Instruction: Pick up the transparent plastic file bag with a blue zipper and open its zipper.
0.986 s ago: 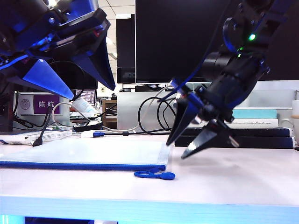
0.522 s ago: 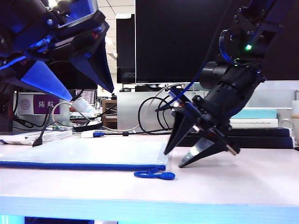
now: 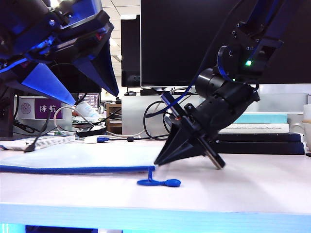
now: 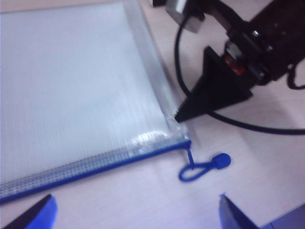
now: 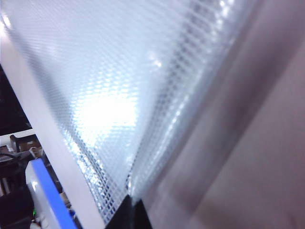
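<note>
On the table, exterior view: file bag (image 3: 73,158) lies flat along the near edge, blue zipper (image 3: 73,170) facing front, cord pull (image 3: 158,182) loose beside its corner.
Right gripper (image 3: 163,161): jaws together, pinching the bag's end edge.
Left wrist view: left gripper (image 4: 136,210) hangs above the bag (image 4: 76,86), fingers spread wide, holding nothing.
Right wrist view: mesh (image 5: 119,95) clamped at the closed tips (image 5: 129,210).
</note>
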Robot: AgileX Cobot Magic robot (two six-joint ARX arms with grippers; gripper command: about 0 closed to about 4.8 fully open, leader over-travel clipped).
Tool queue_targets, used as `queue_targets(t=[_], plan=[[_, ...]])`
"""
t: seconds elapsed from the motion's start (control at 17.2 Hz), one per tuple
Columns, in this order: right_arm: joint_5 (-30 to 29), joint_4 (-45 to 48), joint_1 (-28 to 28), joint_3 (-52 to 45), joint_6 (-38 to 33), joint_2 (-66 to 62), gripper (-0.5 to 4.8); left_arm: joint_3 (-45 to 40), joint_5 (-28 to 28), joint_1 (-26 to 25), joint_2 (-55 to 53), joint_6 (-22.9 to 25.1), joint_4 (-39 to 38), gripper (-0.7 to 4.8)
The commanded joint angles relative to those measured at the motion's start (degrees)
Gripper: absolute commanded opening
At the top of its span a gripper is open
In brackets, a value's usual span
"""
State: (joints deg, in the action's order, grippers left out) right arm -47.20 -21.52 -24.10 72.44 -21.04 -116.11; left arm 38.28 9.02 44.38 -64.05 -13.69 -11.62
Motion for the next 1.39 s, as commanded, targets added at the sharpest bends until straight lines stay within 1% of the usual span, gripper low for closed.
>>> queue_targets(t=[0.06, 0.17, 0.23, 0.29, 0.35, 0.46, 0.52, 0.58, 0.64, 0.7, 0.75, 0.87, 0.93, 1.04, 1.16, 1.22, 1.28, 1.39], plan=[[-1.09, 5.25, 0.07, -0.07, -2.25, 2.69, -0.09, 0.17, -2.86, 0.17, 0.20, -0.55, 0.35, 4.79], [-2.01, 6.80, 0.07, -0.04, -3.34, 4.94, -0.09, 0.17, -6.99, 0.35, 0.20, -3.13, 0.81, 4.79], [-2.49, 7.69, 0.09, -0.04, -4.42, 6.19, -0.09, 0.15, -7.76, 1.18, 0.20, -3.67, 0.87, 4.79], [-3.21, 8.96, 0.11, -0.02, -4.85, 7.89, -0.09, 0.13, -6.56, 3.34, 0.20, -3.98, 0.98, 4.52], [-3.39, 9.66, 0.11, 0.22, -5.84, 9.62, -0.09, 0.04, -1.46, 6.71, 0.20, -4.35, 1.33, 4.30], [-4.66, 10.10, 0.11, 0.68, -6.75, 11.50, -0.09, -0.42, 11.19, 12.41, 0.13, -4.39, 3.76, 4.30], [-5.40, 10.27, 0.11, 0.68, -7.32, 12.26, -0.09, -1.03, 15.23, 14.82, 0.13, -4.39, 6.19, 4.30], [-7.43, 10.67, 0.11, 0.68, -8.07, 13.07, -0.09, -2.03, 19.56, 17.62, 0.13, -4.37, 9.55, 4.26], [-9.31, 10.93, 0.11, 0.68, -9.97, 13.64, -0.09, -3.23, 23.26, 19.04, 0.02, -5.11, 11.72, 3.98], [-10.71, 11.19, 0.11, 0.68, -10.80, 13.92, -0.09, -4.00, 23.61, 19.28, 0.02, -5.90, 12.46, 3.71], [-11.37, 11.04, 0.07, 0.68, -10.93, 14.38, -0.09, -5.05, 23.82, 19.28, 0.02, -6.27, 13.99, 3.65], [-13.53, 11.02, -0.28, 0.68, -11.82, 15.61, -0.09, -7.15, 24.50, 19.10, 0.02, -6.25, 18.64, 3.65], [-14.10, 11.02, -0.31, 0.66, -11.91, 16.59, -0.09, -8.09, 22.99, 19.12, 0.02, -6.25, 22.03, 3.65], [-14.86, 10.67, -0.31, 0.66, -12.22, 17.77, -0.09, -8.20, 23.32, 19.10, 0.02, -6.14, 23.78, 3.66], [-17.57, 9.55, -0.31, 0.66, -12.26, 18.45, -0.09, -8.20, 23.10, 18.91, 0.00, -3.08, 27.96, 3.65], [-18.10, 9.27, -0.85, 0.66, -12.44, 18.71, -0.09, -8.20, 23.04, 18.53, 0.00, -1.70, 30.86, 3.65], [-18.64, 9.29, -1.22, 0.66, -12.85, 19.06, -0.09, -8.20, 22.34, 17.88, 0.00, -0.96, 32.11, 3.65], [-18.97, 9.38, -2.58, 0.66, -13.27, 19.34, -0.09, -8.20, 17.99, 15.61, 0.00, -0.66, 34.03, 3.65]])
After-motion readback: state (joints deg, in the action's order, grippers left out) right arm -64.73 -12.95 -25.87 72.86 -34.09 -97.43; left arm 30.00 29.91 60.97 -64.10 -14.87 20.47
